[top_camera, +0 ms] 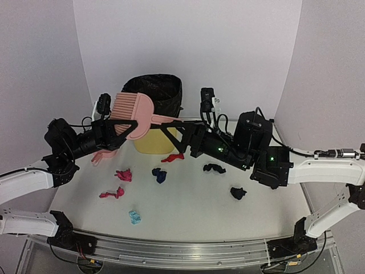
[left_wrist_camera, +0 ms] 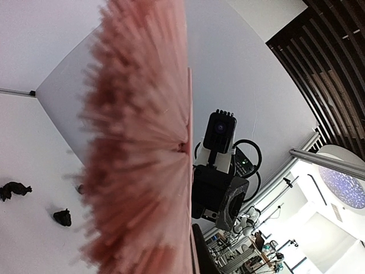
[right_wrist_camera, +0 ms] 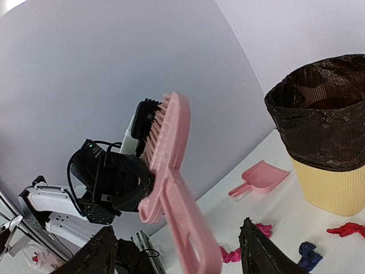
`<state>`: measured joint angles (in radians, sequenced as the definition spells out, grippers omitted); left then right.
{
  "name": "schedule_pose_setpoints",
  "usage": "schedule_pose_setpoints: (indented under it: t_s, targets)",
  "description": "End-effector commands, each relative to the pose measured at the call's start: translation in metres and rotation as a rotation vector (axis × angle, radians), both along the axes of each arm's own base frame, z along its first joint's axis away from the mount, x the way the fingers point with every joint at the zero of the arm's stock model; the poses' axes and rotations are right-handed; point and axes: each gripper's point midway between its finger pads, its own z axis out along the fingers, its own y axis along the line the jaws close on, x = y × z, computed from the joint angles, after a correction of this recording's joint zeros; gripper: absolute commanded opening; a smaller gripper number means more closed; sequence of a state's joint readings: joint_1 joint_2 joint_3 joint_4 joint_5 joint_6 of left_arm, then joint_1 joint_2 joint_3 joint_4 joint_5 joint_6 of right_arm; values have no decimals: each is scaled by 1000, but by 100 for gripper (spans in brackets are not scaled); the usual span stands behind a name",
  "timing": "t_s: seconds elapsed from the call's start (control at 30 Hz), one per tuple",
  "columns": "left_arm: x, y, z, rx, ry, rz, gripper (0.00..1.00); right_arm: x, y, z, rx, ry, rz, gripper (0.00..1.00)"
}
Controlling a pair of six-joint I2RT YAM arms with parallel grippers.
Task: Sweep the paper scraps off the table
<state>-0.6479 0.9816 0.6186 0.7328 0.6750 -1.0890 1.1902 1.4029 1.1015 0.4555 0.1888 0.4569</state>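
A pink brush (top_camera: 136,112) hangs in the air in front of the bin. My left gripper (top_camera: 121,130) is shut on its bristle head; the bristles (left_wrist_camera: 137,142) fill the left wrist view. The brush handle (right_wrist_camera: 188,228) reaches between the wide-apart fingers of my right gripper (top_camera: 173,132), which is open and not touching it. Paper scraps lie on the table (top_camera: 188,211): pink (top_camera: 124,175), pink-red (top_camera: 112,194), light blue (top_camera: 134,216), navy (top_camera: 159,175), red (top_camera: 171,157) and two black (top_camera: 214,168) (top_camera: 238,193).
A yellow bin with a black liner (top_camera: 153,97) stands at the back, also in the right wrist view (right_wrist_camera: 325,142). A pink dustpan (top_camera: 102,157) lies on the table left of the bin, seen too in the right wrist view (right_wrist_camera: 262,177). A metal rail (top_camera: 171,251) runs along the front edge.
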Motion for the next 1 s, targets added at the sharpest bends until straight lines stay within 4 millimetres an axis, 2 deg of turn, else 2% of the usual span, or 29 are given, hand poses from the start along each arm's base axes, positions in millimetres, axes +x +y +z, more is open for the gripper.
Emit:
schedule_pose_setpoints:
  t_s: [0.0, 0.2, 0.33, 0.5, 0.53, 0.57, 0.6, 0.7, 0.73, 0.83, 0.9, 0.93, 0.97]
  targets:
    - [-11, 5, 14, -25, -47, -15, 0, 8, -3, 31, 84, -22, -23, 69]
    - [-6, 1, 8, -10, -20, -19, 0, 5, 4, 34, 90, -21, 20, 54]
    - [-4, 0, 5, -8, -10, -19, 0, 0, 8, 34, 92, -16, 58, 37]
    - [0, -3, 3, 0, -6, -14, 0, 0, 6, 37, 95, -23, 58, 0]
    - [1, -3, 2, 5, -5, -13, 2, 1, 4, 37, 92, -29, 48, 0]
    - [3, -4, 1, 14, 0, -8, 10, 1, 3, 38, 91, -36, 41, 0]
    - [5, -5, -1, 32, 10, 1, 23, 2, 1, 38, 88, -42, 32, 0]
    - [21, -5, -15, 125, 52, 87, 89, 8, -6, 30, 36, -59, -15, 0]
    - [29, -1, -19, 161, 75, 147, 98, 11, -10, 26, 9, -56, -41, 0]
    - [55, 22, -50, 348, 187, 365, 100, 24, -28, -9, -165, 7, -119, 0]
    - [73, 53, -72, 489, 293, 567, 100, 30, -47, -34, -271, 73, -184, 0]
    - [75, 71, -96, 603, 374, 648, 100, 34, -59, -49, -326, 117, -232, 0]
    - [79, 86, -105, 666, 418, 724, 100, 34, -67, -61, -360, 149, -252, 0]
